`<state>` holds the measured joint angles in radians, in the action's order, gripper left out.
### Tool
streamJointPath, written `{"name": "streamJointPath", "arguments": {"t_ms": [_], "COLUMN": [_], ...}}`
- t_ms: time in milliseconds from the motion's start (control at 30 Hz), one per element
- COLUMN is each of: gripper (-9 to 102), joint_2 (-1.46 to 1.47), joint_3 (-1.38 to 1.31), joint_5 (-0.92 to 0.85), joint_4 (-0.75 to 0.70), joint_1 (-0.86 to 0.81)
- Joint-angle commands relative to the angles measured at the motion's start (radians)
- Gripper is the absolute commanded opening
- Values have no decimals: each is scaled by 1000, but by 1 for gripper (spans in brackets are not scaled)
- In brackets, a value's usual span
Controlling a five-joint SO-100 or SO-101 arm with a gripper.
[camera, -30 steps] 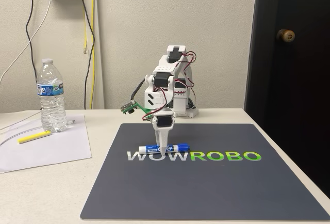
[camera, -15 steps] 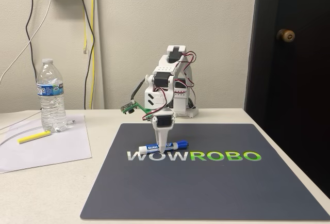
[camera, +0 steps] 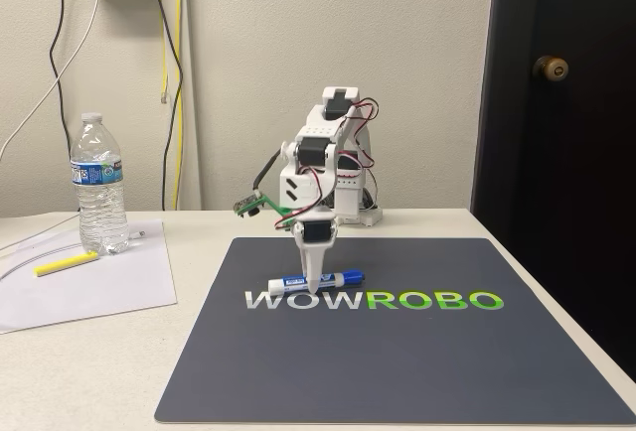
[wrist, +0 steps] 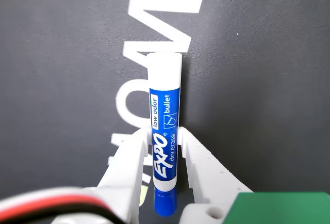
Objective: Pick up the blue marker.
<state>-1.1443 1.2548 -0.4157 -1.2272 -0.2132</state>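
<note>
The blue marker has a white barrel, a blue label and a blue cap. In the fixed view it lies crosswise just over the "WOWROBO" lettering of the dark mat, its cap end on the right slightly higher. My gripper points straight down onto its middle. In the wrist view the marker runs lengthwise between my two white fingers, which press against both sides of the barrel, so the gripper is shut on it. The cap shows at the bottom edge.
On the left, a water bottle stands on a sheet of paper, with a yellow highlighter lying in front of it. The arm's base sits behind the mat. A dark door stands at right, and cables hang on the wall.
The marker has risen slightly with my gripper, and its cap end has tilted up a little. The arm's upper joints have shifted slightly upward.
</note>
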Motion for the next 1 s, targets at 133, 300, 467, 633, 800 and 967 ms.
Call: {"name": "streamJointPath", "arguments": {"t_ms": [133, 300, 467, 633, 800, 967], "gripper": [6, 6, 6, 6, 6, 6], "joint_2": [-218, -387, -535, -623, -815, -1106], "joint_3": [-41, -41, -32, -28, 189, 528], "joint_5": [-2, 34, 109, 210, 261, 288], "joint_4": [-98, -164, -158, -130, 20, 249], "joint_1": [20, 63, 123, 183, 247, 258]}}
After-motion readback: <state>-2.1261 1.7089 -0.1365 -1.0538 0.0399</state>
